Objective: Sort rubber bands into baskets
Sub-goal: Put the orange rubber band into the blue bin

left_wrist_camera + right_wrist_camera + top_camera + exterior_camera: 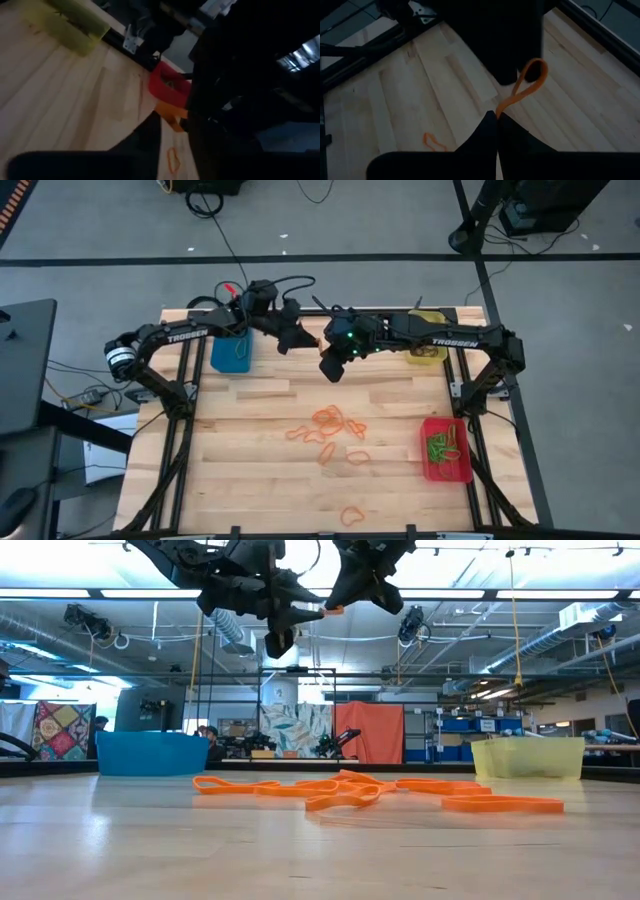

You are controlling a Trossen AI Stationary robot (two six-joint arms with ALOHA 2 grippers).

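A pale wooden table (260, 470) is seen from above, with two dark arms raised over its far half. The blue basket (231, 353) is set near the far left corner, the yellow basket (427, 348) near the far right corner, and the red basket (446, 450) along the right edge; green bands are seen lying inside the red one. A loose cluster of orange rubber bands (330, 430) is spread over the middle of the table, with one stray orange band (352, 516) lying alone near the front edge.

The right claw (496, 114) is held high above the table, just behind the cluster, its fingers pressed together on a single orange band (526, 86); the loop is seen standing out beyond the fingertips and clear of the wood. The left claw (297, 337) is held just beside it in the air, close to the blue basket. Whether the left claw is wide or narrow cannot be told, and nothing is seen gripped in it.
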